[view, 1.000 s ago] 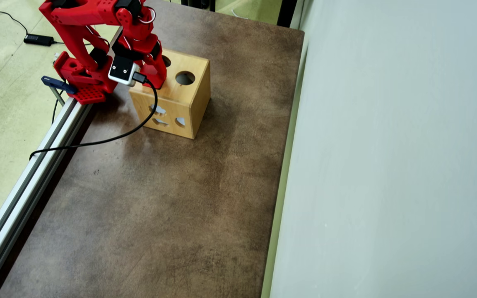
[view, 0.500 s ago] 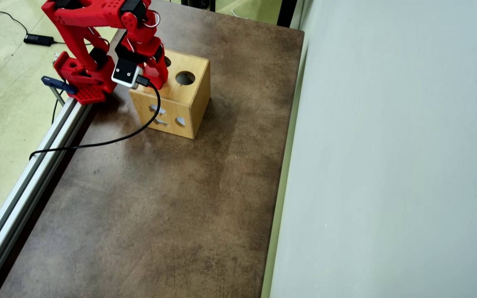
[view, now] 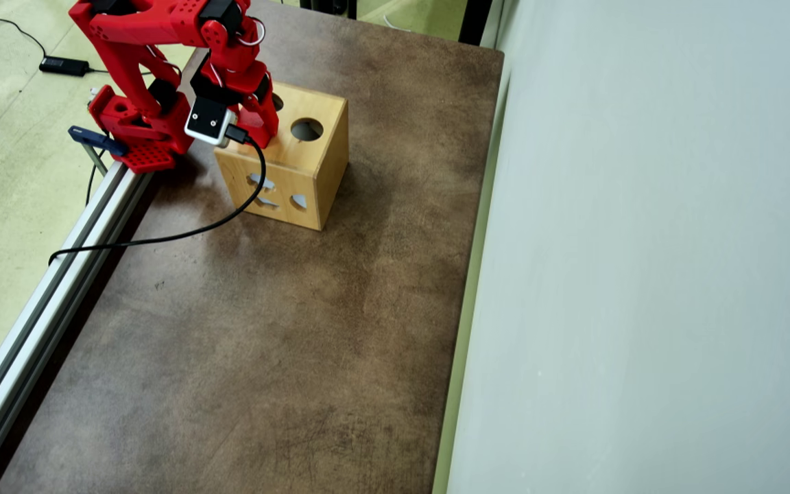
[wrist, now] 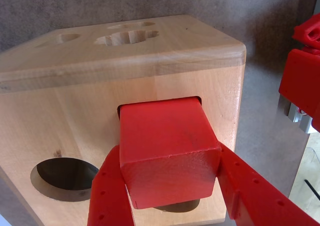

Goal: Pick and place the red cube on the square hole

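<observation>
In the wrist view my gripper (wrist: 169, 160) is shut on the red cube (wrist: 167, 146), one red finger (wrist: 107, 196) on each side of it. The cube's far end sits in the square hole (wrist: 198, 100) in the top face of the wooden shape-sorter box (wrist: 75, 116); only thin dark slivers of the hole show around it. In the overhead view the gripper (view: 261, 134) reaches down onto the top of the box (view: 299, 171) near its left edge, and the arm hides the cube.
The box's top face has a round hole (wrist: 65, 178) (view: 306, 128) and a part-hidden hole (wrist: 182, 206) under the cube. The arm's base (view: 141, 130) stands left of the box by an aluminium rail (view: 45, 302). A pale wall (view: 642, 274) bounds the brown table (view: 265, 343) on the right.
</observation>
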